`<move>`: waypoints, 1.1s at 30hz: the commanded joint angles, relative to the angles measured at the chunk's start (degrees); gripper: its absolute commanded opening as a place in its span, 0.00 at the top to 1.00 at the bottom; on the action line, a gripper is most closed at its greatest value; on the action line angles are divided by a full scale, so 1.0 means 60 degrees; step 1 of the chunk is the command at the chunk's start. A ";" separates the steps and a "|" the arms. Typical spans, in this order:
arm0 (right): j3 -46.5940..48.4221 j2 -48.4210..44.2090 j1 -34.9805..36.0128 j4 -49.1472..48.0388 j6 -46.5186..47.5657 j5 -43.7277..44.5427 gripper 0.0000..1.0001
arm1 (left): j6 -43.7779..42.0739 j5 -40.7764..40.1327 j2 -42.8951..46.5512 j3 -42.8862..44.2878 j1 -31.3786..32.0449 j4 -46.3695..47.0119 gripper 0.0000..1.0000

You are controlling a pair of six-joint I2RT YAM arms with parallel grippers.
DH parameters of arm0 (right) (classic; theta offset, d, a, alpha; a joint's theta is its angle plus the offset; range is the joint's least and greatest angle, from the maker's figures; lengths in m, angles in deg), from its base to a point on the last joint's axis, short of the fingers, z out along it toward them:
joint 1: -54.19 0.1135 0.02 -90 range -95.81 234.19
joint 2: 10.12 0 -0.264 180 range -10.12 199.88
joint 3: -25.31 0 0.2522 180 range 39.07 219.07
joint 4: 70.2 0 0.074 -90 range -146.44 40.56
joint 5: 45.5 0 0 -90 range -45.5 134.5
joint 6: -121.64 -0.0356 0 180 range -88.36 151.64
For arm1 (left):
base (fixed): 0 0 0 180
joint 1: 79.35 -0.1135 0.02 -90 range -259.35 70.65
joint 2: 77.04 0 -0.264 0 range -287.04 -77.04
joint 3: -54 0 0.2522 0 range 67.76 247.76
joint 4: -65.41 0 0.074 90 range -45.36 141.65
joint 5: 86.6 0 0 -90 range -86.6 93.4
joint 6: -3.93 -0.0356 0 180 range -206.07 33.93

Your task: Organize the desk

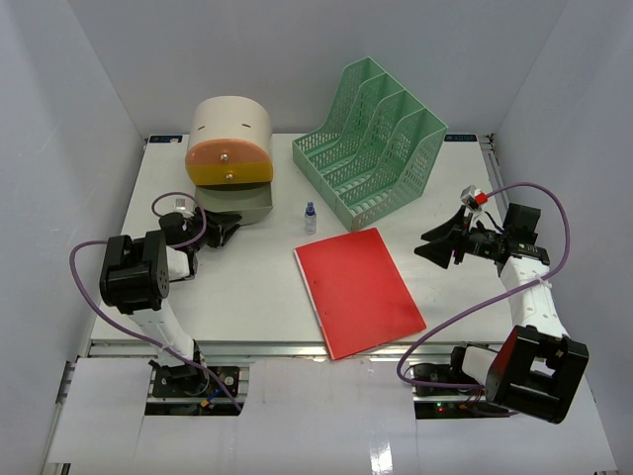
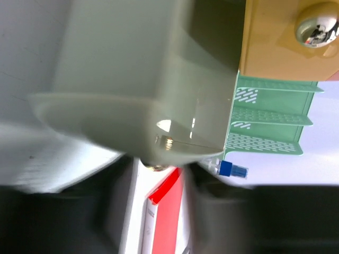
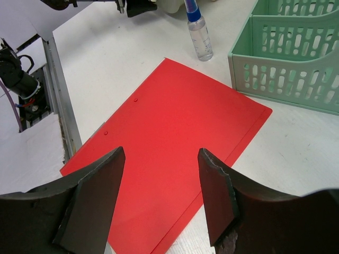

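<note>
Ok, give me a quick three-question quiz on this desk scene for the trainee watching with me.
1. True or false: the red folder stands in the green file rack.
2. What stands between the beige drawer box and the rack? A) small blue-capped bottle B) mug C) stapler
3. Which is nearest the drawer box: the left tool or the right tool?
Key: 1 false, it lies flat on the desk; 2 A; 3 left tool.

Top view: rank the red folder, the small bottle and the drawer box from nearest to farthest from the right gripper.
1. Red folder, just left of the right gripper.
2. Small bottle, farther left, past the folder's far corner.
3. Drawer box, far left at the back.
</note>
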 commanded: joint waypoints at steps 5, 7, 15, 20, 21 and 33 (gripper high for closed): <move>0.0230 -0.0219 0.0333 0.2106 0.3705 -0.0322 0.28 | -0.1164 0.0982 0.1065 0.0759 -0.0042 -0.1029 0.17; 0.0135 -0.0138 0.0998 0.2745 0.5070 -0.0085 0.22 | -0.1619 0.1200 0.1453 0.0861 -0.0088 -0.1508 0.17; 0.0453 0.0677 0.5847 0.0979 0.6797 0.3702 0.08 | -0.4527 0.0519 0.4620 0.0900 -0.0380 -0.5168 0.04; 0.1662 0.2420 0.7661 -0.2089 0.3645 0.6085 0.10 | -0.5397 0.0183 0.6686 0.0559 -0.0593 -0.6309 0.02; 0.1840 0.2785 0.7832 -0.2793 0.2879 0.6536 0.10 | -0.5482 0.0174 0.7043 0.0493 -0.0630 -0.6524 0.02; 0.4077 0.6447 0.8463 -0.6352 -0.2422 0.9456 0.06 | -0.5617 0.0039 1.1085 -0.0634 -0.0694 -0.9157 0.02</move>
